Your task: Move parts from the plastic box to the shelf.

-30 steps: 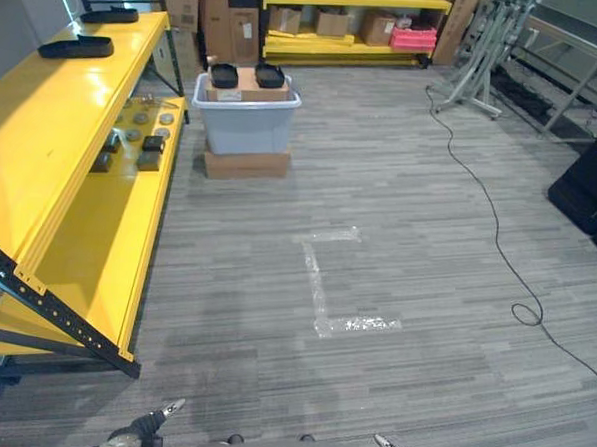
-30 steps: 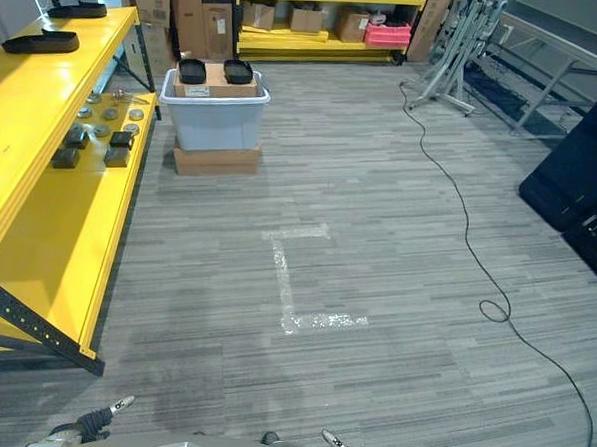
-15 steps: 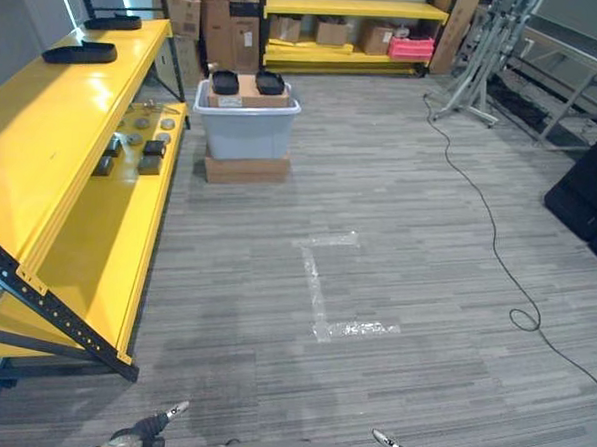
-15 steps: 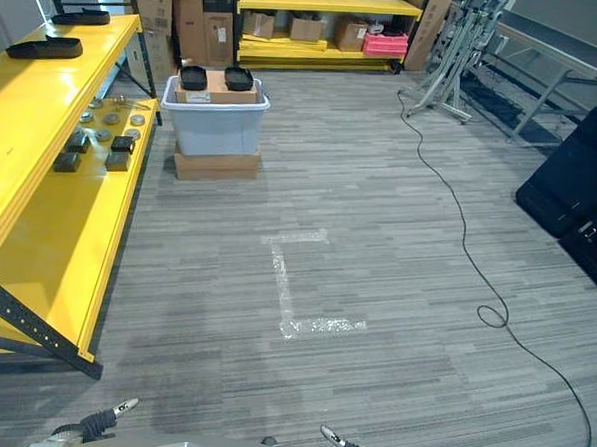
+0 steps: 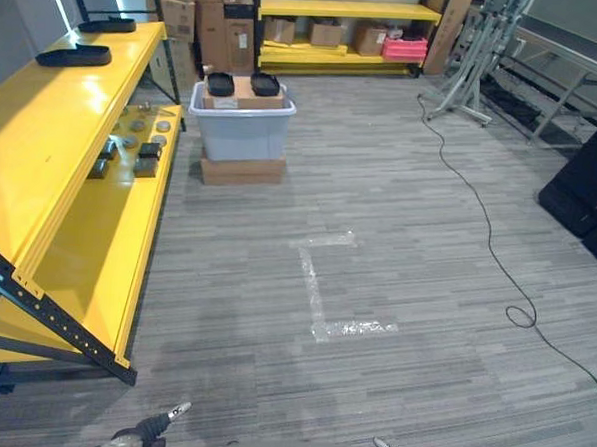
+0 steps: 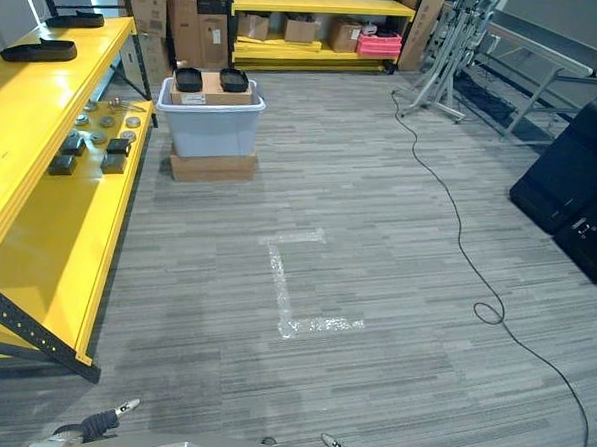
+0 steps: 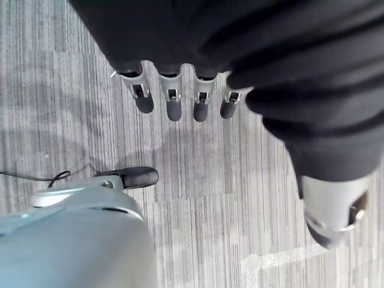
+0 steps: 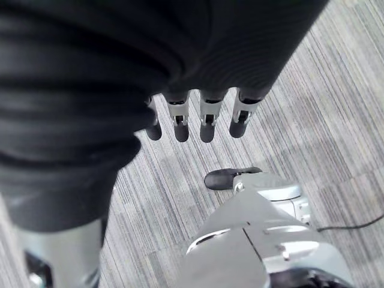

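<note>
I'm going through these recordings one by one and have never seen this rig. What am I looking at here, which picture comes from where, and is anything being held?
This is a two-legged humanoid robot with two arms, each ending in a hand. Two pictures come from a stereo camera on its head, looking down at a grey floor. Ahead stands the grey plastic box on a flat cardboard box, with two black parts on top. To the robot's left is the yellow shelf, with small parts on its lower level and black trays on top. The other two pictures come from wrist cameras. The left hand and right hand hang with straight fingers above the floor, both holding nothing. White tape marks the floor.
</note>
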### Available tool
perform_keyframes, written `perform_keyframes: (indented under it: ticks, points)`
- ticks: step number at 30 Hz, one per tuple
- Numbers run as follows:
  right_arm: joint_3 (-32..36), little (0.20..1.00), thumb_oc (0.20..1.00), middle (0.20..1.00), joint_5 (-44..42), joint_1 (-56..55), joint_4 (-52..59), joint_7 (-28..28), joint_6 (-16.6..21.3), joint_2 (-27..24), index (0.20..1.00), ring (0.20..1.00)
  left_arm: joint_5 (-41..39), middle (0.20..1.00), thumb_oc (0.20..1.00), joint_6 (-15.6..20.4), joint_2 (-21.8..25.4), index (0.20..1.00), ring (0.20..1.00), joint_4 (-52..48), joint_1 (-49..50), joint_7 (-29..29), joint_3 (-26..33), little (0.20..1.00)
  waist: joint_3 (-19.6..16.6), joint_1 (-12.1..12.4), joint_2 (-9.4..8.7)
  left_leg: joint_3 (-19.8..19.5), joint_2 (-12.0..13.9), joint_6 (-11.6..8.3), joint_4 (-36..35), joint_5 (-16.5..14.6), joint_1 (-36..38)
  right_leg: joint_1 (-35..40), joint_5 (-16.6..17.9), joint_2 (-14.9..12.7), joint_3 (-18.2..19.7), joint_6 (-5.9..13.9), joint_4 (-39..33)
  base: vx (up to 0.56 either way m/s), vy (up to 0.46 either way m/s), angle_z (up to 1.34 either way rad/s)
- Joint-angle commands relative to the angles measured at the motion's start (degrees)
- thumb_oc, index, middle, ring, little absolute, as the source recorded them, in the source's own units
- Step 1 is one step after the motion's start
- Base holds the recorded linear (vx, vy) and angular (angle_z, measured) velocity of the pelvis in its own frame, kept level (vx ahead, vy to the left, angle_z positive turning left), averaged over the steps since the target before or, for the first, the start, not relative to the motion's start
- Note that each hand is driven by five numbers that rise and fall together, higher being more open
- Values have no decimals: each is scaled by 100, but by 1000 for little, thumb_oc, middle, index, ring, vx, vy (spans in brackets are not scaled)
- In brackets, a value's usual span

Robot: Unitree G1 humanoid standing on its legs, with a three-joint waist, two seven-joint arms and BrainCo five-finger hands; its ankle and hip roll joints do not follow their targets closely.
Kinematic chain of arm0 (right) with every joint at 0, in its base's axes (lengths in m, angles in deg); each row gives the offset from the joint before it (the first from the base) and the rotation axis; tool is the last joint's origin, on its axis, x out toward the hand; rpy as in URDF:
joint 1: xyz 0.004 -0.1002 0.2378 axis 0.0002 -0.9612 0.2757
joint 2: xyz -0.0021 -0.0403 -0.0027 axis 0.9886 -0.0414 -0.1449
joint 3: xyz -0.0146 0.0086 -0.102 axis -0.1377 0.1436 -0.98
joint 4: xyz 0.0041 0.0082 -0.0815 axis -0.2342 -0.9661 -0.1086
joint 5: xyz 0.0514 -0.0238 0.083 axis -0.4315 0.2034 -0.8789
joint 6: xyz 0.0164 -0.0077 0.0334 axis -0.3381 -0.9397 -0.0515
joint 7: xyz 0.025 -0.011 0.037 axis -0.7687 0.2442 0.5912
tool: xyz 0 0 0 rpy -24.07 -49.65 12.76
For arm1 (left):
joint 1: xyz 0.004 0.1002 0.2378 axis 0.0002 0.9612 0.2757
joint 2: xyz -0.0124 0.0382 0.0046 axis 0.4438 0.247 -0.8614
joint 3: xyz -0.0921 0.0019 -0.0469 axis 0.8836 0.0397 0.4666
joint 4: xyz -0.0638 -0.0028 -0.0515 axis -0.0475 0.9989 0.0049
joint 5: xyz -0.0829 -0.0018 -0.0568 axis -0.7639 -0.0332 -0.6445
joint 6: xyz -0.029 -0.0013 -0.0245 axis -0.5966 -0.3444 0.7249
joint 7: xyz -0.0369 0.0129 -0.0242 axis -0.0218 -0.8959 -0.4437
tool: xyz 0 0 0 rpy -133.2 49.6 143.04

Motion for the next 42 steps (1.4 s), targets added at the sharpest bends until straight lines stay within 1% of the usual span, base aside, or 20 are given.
perform_keyframes:
  ticks: [1,6,11,13,15,16,18,20,23,25,31,32,34,35,36,37,38,40,41,42]
  points:
    - [-167,1000,1000,1000,-249,483,11,-317,401,-276,1000,1000,-569,1000,1000,276,134,1000,1000,138,-626,-117,7,1000,186,36,-28,152,-16,-7,-11,-743,195,135,-557,-309,-115,467,124,42,34,1]
    - [-102,1000,1000,1000,-457,815,234,-476,624,-560,1000,1000,-464,1000,1000,236,309,1000,1000,-130,-1021,-51,-137,1000,145,36,-10,162,-41,38,-11,-752,171,46,-576,-363,-84,524,275,49,87,1]
    - [-119,1000,1000,1000,-615,844,291,-473,579,-459,1000,1000,-126,1000,1000,111,303,1000,1000,-52,-1009,-81,-198,1000,180,-1,13,144,-64,157,-9,-761,175,-171,-735,-386,-13,534,842,44,95,0]
    - [-142,1000,1000,1000,-554,798,341,-419,479,-326,1000,1000,-95,1000,1000,24,312,1000,1000,53,-962,-53,-193,1000,288,-70,21,128,-113,298,33,-772,150,-524,-607,-439,85,594,1581,10,104,-5]
    - [-157,1000,1000,1000,-511,695,309,-339,402,-224,1000,1000,18,1000,1000,-59,321,1000,1000,161,-921,-3,-132,1000,465,-111,55,102,-136,414,96,-839,179,-1059,-191,-632,83,773,2530,2,73,-17]
    - [-156,1000,1000,1000,-540,682,299,-338,386,-214,1000,1000,27,1000,1000,-75,322,1000,1000,176,-919,-3,-125,1000,481,-116,56,98,-144,424,101,-848,184,-1110,-164,-649,90,788,2610,52,52,-9]
    - [-50,1000,1000,1000,-588,530,145,-212,230,-93,1000,1000,120,1000,1000,-184,309,1000,1000,298,-786,55,10,1000,624,-197,101,59,-182,405,29,-889,340,-1617,226,-667,122,913,3067,156,8,5]
    - [-43,1000,1000,1000,-513,473,67,-161,214,-44,1000,1000,167,1000,1000,-209,302,1000,1000,332,-729,59,59,1000,655,-244,81,54,-216,374,8,-904,401,-1668,274,-571,82,928,2768,158,-54,-1]
    - [-43,1000,1000,1000,-433,332,-136,-137,190,68,1000,1000,302,1000,1000,-248,306,1000,1000,366,-618,62,152,1000,747,-376,37,-1,-304,348,45,-1037,557,-1885,400,-459,-62,956,1820,214,-115,-1]
    - [-3,1000,1000,1000,-373,230,-240,-135,113,112,1000,1000,242,1000,1000,-236,286,1000,1000,388,-556,107,190,1000,801,-461,54,8,-322,355,131,-1206,691,-2104,523,-479,-109,970,1709,273,-153,4]
    - [-32,1000,1000,1000,-239,156,-435,-187,63,96,1000,1000,-145,1000,1000,-46,82,1000,1000,393,-413,177,268,1000,620,-511,83,91,-91,162,829,-1495,755,-1459,-133,-271,-87,404,1155,254,-202,3]
    - [-39,1000,1000,1000,-244,170,-393,-176,5,55,1000,1000,-120,1000,1000,-13,22,1000,1000,380,-397,191,271,1000,617,-479,56,216,106,24,1523,-1127,474,-1254,-226,-252,-52,293,1013,170,-188,10]
    - [-76,1000,1000,1000,-177,211,-332,-132,-37,1,1000,1000,-184,1000,1000,44,-61,1000,1000,351,-369,203,267,1000,672,-417,-18,234,329,-109,2740,-804,6,-1022,-312,-217,57,146,890,200,-256,18]
    - [-126,1000,1000,1000,-74,253,-290,-88,-44,-58,1000,1000,-252,1000,1000,83,-129,1000,1000,295,-360,210,304,1000,754,-310,-97,102,496,-210,4136,-489,-805,-764,-396,-177,168,-42,782,259,-279,9]
    - [-130,1000,1000,1000,-57,267,-271,-87,-56,-87,1000,1000,-234,1000,1000,78,-150,1000,1000,260,-370,200,320,1000,779,-251,-143,37,500,-210,4456,-370,-1161,-664,-426,-189,199,-101,744,306,-242,-19]
    - [-119,1000,1000,1000,-99,284,-272,-93,-34,-128,1000,1000,-189,1000,1000,55,-185,1000,1000,248,-388,167,327,1000,833,-183,-124,-26,518,-170,4607,-433,-1452,-523,-462,-141,221,-126,709,262,-105,-50]
    - [-117,1000,1000,1000,-173,298,-271,-102,13,-145,1000,1000,-148,1000,1000,40,-202,1000,1000,243,-392,149,316,1000,829,-146,-145,-27,468,-131,4476,-444,-1569,-479,-491,-148,238,-124,694,303,-46,-59]
    - [-102,1000,1000,1000,-325,382,-225,-62,45,-159,1000,1000,4,1000,1000,45,-232,1000,1000,286,-372,138,267,1000,846,-52,-117,90,319,-78,3501,-510,-1528,-349,-626,-95,303,-66,675,416,92,-60]
    - [-154,1000,1000,1000,179,447,-120,3,-30,-179,1000,1000,86,1000,1000,100,-237,1000,1000,350,-315,97,240,1000,884,33,-59,44,111,-131,2370,-359,-1417,-225,-741,1,436,7,692,505,200,-68]
    - [-232,1000,1000,1000,347,450,-103,84,-89,-182,1000,1000,119,1000,1000,127,-232,1000,1000,370,-277,54,219,1000,920,110,-1,-111,30,-220,1896,-161,-1473,-130,-807,95,535,27,709,505,189,-56]
